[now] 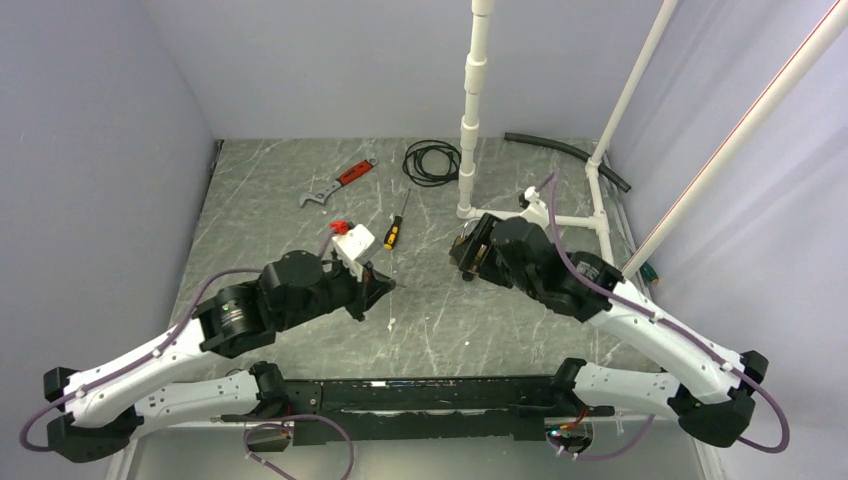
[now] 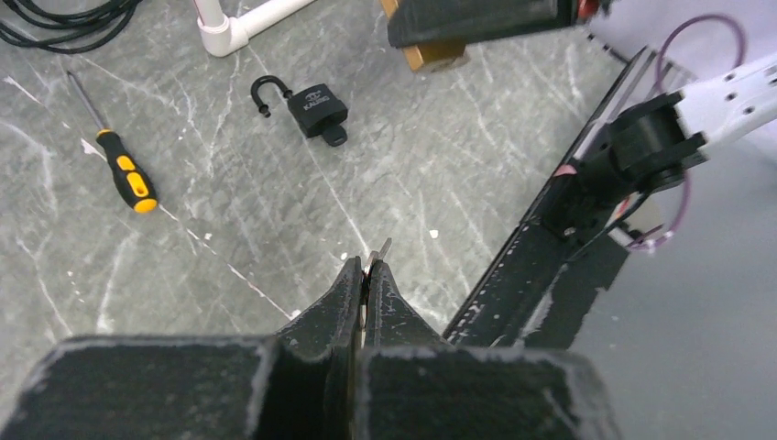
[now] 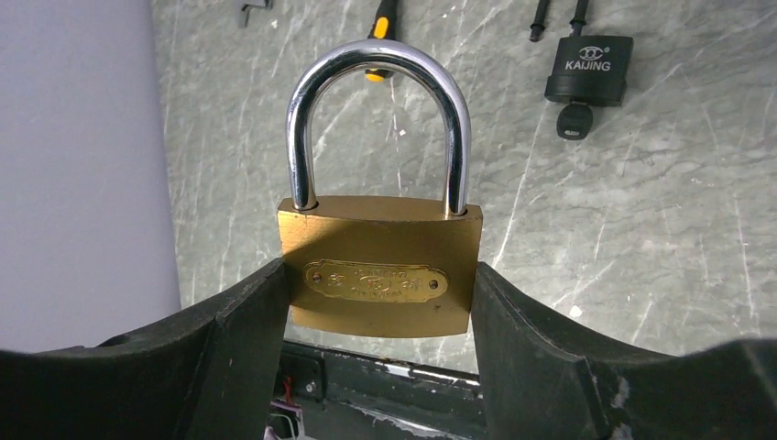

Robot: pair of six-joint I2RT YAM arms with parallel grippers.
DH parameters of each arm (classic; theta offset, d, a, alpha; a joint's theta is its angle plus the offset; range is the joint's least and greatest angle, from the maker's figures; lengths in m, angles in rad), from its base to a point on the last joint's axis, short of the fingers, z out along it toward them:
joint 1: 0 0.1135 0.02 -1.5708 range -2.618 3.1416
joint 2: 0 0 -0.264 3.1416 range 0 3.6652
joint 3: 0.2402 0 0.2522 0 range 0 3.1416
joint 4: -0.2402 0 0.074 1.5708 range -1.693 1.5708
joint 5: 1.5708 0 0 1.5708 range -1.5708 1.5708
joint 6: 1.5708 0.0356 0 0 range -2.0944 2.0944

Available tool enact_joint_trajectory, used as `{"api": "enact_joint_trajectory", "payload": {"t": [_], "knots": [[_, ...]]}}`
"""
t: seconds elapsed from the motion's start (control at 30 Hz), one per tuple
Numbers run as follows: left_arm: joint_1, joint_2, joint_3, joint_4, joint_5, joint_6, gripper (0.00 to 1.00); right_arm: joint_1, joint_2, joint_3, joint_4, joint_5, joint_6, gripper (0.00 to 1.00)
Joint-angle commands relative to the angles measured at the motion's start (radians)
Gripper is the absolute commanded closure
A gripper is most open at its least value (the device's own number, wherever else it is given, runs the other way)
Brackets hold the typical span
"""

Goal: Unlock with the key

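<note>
My right gripper (image 3: 380,284) is shut on a brass padlock (image 3: 380,266), gripped by its sides and held above the table. Its steel shackle (image 3: 377,64) is closed. In the top view this gripper (image 1: 466,252) is right of centre. My left gripper (image 2: 365,268) is shut on a small metal key (image 2: 380,249); only the key's tip pokes out past the fingertips. In the top view the left gripper (image 1: 383,284) points right toward the brass padlock (image 1: 468,243), with a gap between them. In the left wrist view, the brass padlock (image 2: 431,57) is at the top edge.
A black padlock (image 2: 316,110) with an open shackle and a key in it lies on the table, also in the right wrist view (image 3: 589,66). A yellow-and-black screwdriver (image 1: 396,228), a red-handled wrench (image 1: 338,183), a black cable coil (image 1: 432,162) and a white pipe frame (image 1: 470,120) lie further back.
</note>
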Motion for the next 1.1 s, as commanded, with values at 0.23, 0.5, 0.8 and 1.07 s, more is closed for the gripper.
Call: {"api": "enact_joint_trajectory", "payload": {"t": [0.23, 0.5, 0.8, 1.07], "knots": [[-0.039, -0.021, -0.107, 0.290, 0.018, 0.537, 1.00, -0.220, 0.158, 0.241, -0.201, -0.283, -0.133, 1.00], [-0.095, -0.029, -0.142, 0.220, 0.146, 0.980, 1.00, -0.319, 0.243, 0.279, -0.287, -0.369, -0.096, 1.00], [-0.140, -0.052, -0.149, 0.098, 0.252, 1.351, 1.00, -0.330, 0.400, 0.341, -0.377, -0.441, -0.033, 1.00], [-0.149, -0.004, -0.219, 0.192, 0.251, 1.408, 1.00, -0.328, 0.396, 0.253, -0.254, -0.582, 0.106, 1.00]]}}
